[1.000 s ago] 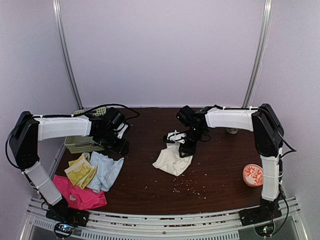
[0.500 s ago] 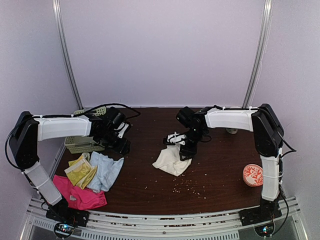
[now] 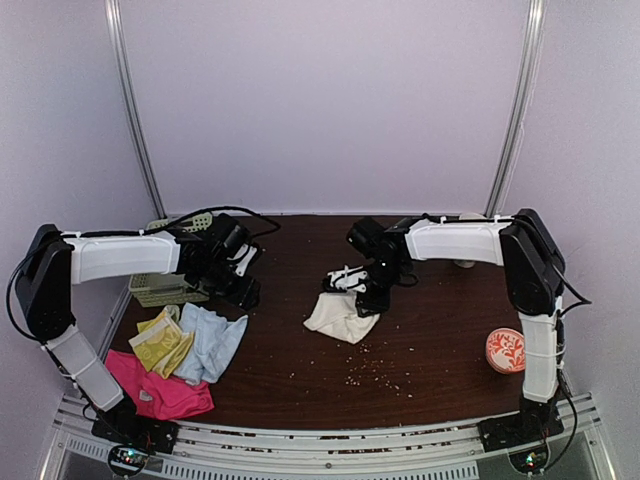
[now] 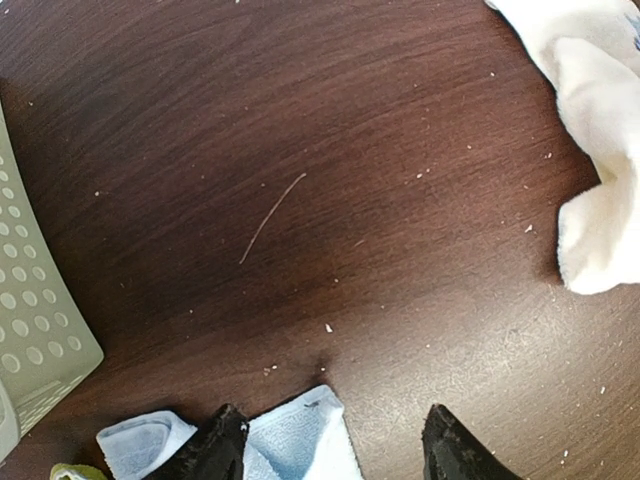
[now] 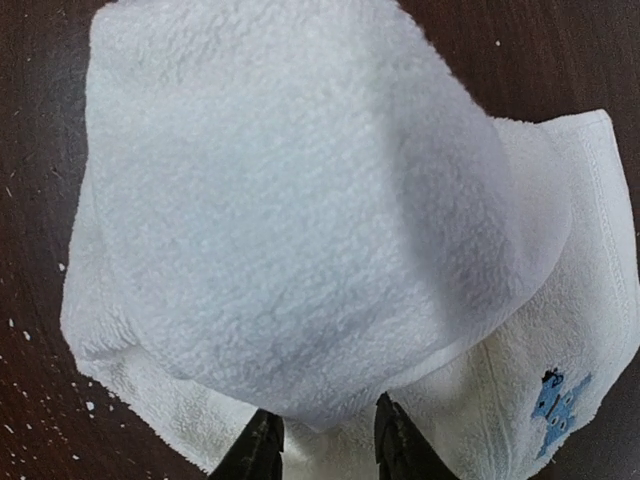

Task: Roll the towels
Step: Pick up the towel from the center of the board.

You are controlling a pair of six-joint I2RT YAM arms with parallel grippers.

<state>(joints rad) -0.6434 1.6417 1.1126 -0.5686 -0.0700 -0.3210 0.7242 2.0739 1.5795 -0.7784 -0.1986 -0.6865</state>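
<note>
The right fingers (image 5: pixel 322 445) are still closing on a thin fold of the cream towel (image 3: pixel 340 317), which is bunched on the counter (image 3: pixel 430 330) well to the right-arm side of the basket (image 3: pixel 165 290). A shallow pinch like that could slip, and then the roll flops open. Left fingers (image 4: pixel 335 445) hang spread and empty beside the basket.

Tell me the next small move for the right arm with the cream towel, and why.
Probably pinch the edge, draw it across the towel and lay it down. The right gripper is still closing on an edge of the cream-white towel. Its lifted layer drapes over the flat part bearing the blue emblem, so a fold looks begun but no roll is formed.
</note>
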